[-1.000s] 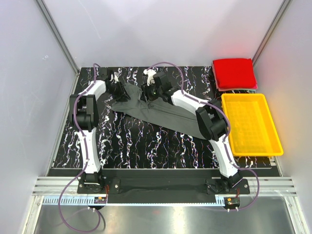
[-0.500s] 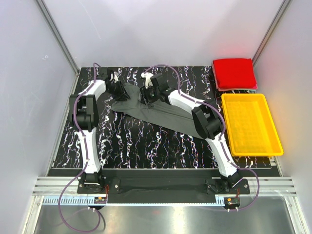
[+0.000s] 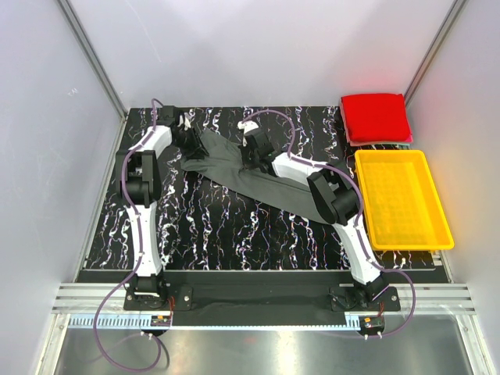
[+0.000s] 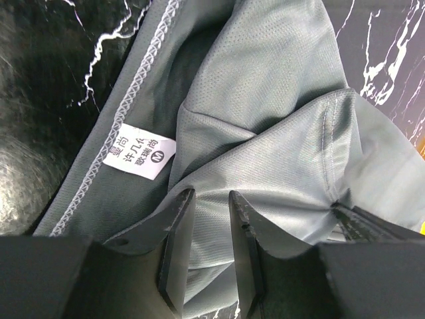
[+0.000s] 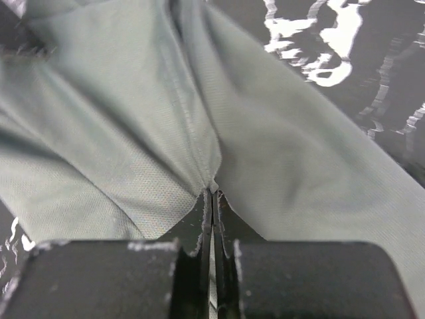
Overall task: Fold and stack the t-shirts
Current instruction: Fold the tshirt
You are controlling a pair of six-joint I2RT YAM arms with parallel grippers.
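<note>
A grey t-shirt [image 3: 230, 168] lies crumpled in a long diagonal strip across the back of the black marbled table [image 3: 211, 226]. My left gripper [image 3: 190, 141] is at its back left end. In the left wrist view its fingers [image 4: 211, 194] stand narrowly apart with a thick fold of grey fabric [image 4: 279, 100] between them, beside a white size label [image 4: 139, 151]. My right gripper [image 3: 251, 150] is near the shirt's middle, shut on a small pinch of cloth [image 5: 212, 193]; creases in the fabric [image 5: 119, 133] run out from it. A folded red t-shirt [image 3: 376, 117] lies at the back right.
A yellow tray [image 3: 400, 199] stands on the table at its right edge, just in front of the red shirt. Grey walls and metal rails close in the back and sides. Both arms reach toward the back, cables looping over them.
The right gripper has closed on the grey cloth and shifted slightly right. The left gripper, still on its fold, has drawn a little toward the back, pulling the shirt's left end with it.
</note>
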